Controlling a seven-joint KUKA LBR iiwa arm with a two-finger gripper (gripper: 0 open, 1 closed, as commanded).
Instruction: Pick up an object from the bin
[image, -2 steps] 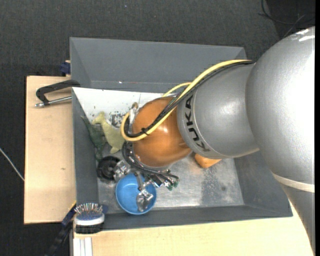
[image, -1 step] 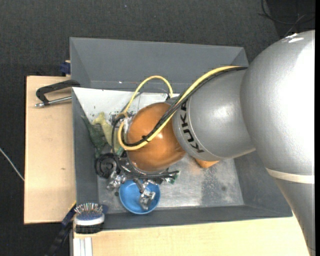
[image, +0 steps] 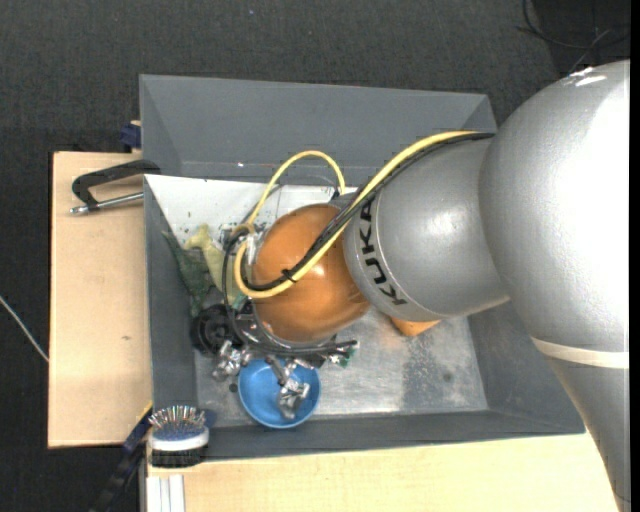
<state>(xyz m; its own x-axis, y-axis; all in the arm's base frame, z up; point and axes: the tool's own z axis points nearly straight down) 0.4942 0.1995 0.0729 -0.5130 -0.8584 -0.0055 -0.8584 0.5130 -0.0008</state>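
Within the bin (image: 300, 125), a round dish (image: 258, 398) lay against the near wall, the gripper (image: 290, 385) over it. A ring-shaped item (image: 210, 328) lay behind-left; a brush (image: 178, 430) apparently rested on the near-left rim.

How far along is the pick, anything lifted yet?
Reach looks done: the tool sits low over the blue round dish by the near wall of the bin. In hand: the grip, though I can't tell whether it holds the dish. Left: lifting a thing out.

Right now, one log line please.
gripper | over blue dish, lower left of bin | grasp unclear | neighbours: black round thing, green heap
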